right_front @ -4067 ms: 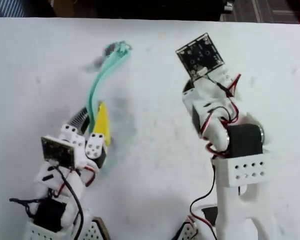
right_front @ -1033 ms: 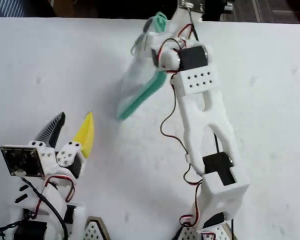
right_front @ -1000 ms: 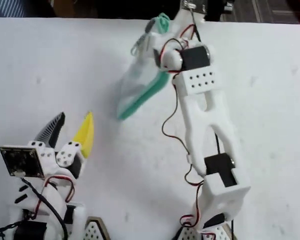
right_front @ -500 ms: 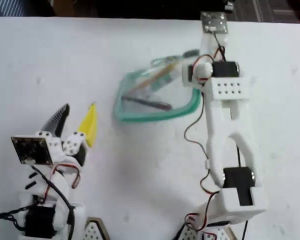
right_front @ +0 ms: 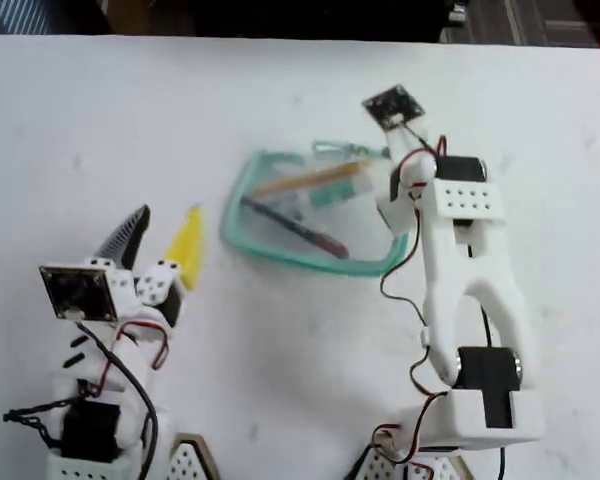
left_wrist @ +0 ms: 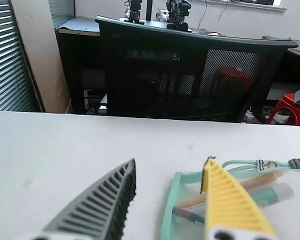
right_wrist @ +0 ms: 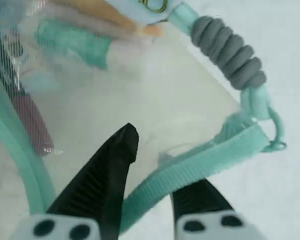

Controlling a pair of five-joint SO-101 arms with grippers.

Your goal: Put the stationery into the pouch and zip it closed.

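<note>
1. One pouch, clear with a green edge, lies on the one counter.
2. Three pieces of stationery are inside it: one pencil, one dark pen and one green-and-white stick.
3. One grey cord pull hangs on the pouch.
4. Two arms carry two hands: the left hand and the right hand.
5. One black mesh chair stands behind the counter.

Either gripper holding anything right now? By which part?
Right gripper holds the pouch by its teal edge band, near the grey cord. Left gripper is open, holding nothing.
</note>
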